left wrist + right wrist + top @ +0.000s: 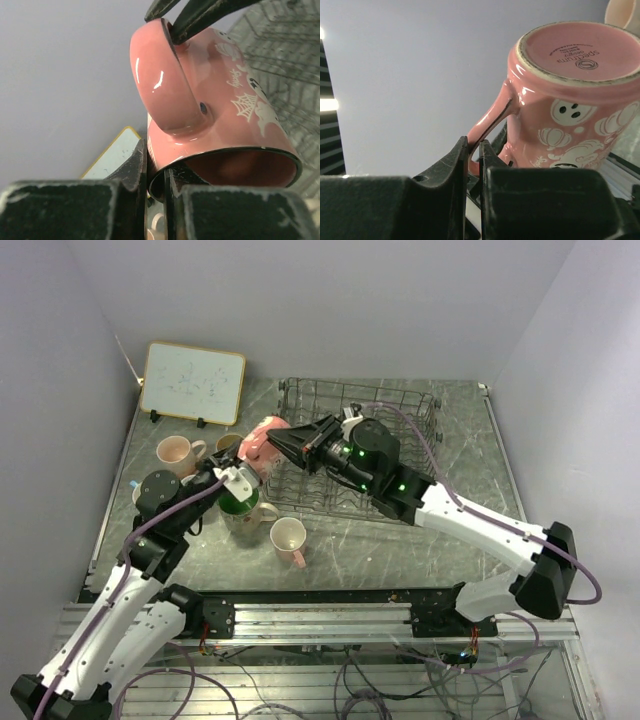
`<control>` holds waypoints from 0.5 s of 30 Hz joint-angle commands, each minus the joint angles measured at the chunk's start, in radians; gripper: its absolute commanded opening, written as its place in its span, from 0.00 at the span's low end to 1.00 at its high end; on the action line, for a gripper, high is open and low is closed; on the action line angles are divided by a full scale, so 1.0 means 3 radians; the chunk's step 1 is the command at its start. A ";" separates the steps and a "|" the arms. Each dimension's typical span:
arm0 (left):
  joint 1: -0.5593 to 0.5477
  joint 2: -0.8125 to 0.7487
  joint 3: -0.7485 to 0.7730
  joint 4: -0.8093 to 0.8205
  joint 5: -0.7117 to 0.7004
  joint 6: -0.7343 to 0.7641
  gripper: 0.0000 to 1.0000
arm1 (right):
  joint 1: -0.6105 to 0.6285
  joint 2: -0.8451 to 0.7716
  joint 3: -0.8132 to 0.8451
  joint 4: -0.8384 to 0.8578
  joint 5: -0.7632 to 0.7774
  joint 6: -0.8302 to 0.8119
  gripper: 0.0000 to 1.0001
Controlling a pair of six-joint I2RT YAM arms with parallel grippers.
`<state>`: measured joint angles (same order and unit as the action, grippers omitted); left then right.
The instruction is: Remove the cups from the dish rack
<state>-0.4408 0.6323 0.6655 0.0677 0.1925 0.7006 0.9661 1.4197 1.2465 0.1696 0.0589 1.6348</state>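
while r gripper (474,150) pinches pink mug (258,436) handle, l gripper (155,172) clamps its rim by rack (395,398).

Marbled table (400,540) with dish rack (400,405), whiteboard (192,383), several cups (288,537)

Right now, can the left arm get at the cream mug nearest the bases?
Probably not yet. The left gripper pinches the rim of the pink mug, which the right gripper holds by the handle. The cream mug stands close by, uncovered; likely reachable once that gripper is free.
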 commanded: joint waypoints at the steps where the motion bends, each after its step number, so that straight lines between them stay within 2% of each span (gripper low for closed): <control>1: -0.0034 0.0135 0.0554 -0.0686 0.0995 0.0426 0.07 | -0.0020 -0.0231 -0.0204 -0.0080 -0.0190 -0.0210 0.00; 6: -0.0080 0.0657 0.1225 -0.1658 0.1463 0.0538 0.07 | -0.0227 -0.0452 -0.0300 -0.0450 -0.0355 -0.0493 0.02; 10: -0.0393 0.1172 0.1787 -0.2193 0.1407 0.0478 0.07 | -0.0460 -0.0575 -0.0309 -0.0780 -0.0609 -0.0789 0.32; 12: -0.0644 0.1369 0.2012 -0.2342 0.1286 0.0409 0.07 | -0.0562 -0.0680 -0.0286 -0.1067 -0.0582 -0.1012 0.43; 15: -0.1017 0.1719 0.2349 -0.2665 0.1099 0.0375 0.07 | -0.0784 -0.0874 -0.0168 -0.1714 -0.0449 -0.1447 0.53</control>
<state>-0.5976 1.0832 1.2247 -0.6048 0.4084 0.8188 0.8097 1.2129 1.1591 -0.1398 -0.1268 1.3949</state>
